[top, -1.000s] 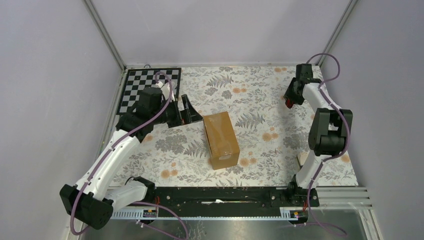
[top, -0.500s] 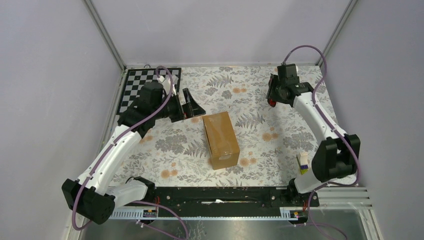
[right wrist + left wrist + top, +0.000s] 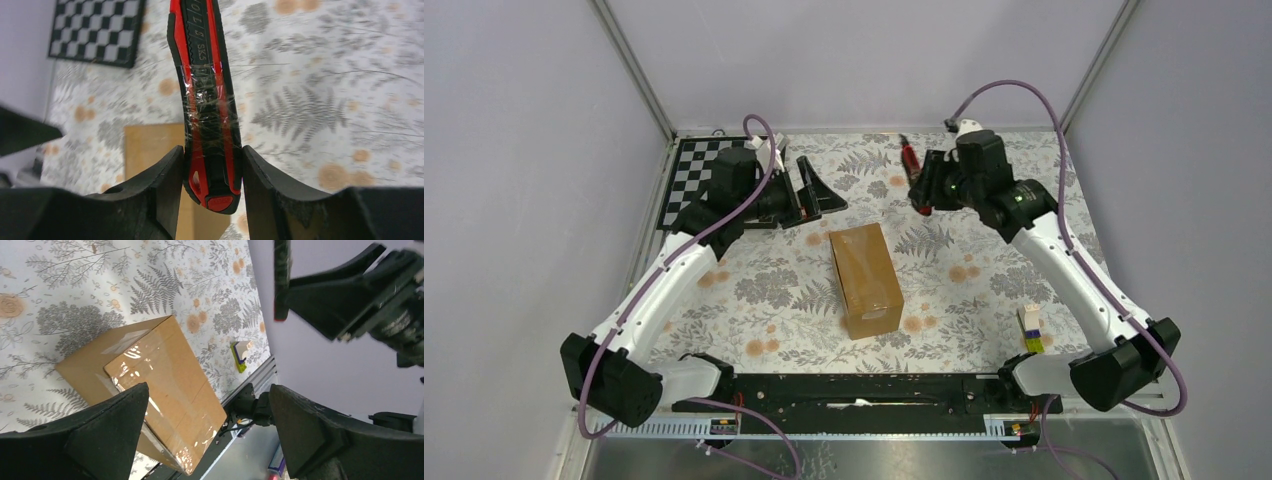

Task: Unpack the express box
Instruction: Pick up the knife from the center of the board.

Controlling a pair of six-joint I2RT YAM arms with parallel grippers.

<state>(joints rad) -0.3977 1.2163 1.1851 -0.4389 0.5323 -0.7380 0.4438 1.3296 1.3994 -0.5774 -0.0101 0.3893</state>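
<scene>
My R gripper pinches the red-handled cutter near its butt end, fingers tight on both sides, approx 1 o'clock from the express box. Box lies mid-table, taped top up, flaps shut. My L gripper hangs at its 11 o'clock, fingers spread wide, off the box. Small white-and-green block at box's 3 o'clock.

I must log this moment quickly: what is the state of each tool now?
Left tool: open, holding nothing.
Right tool: closed on the red cutter.
</scene>
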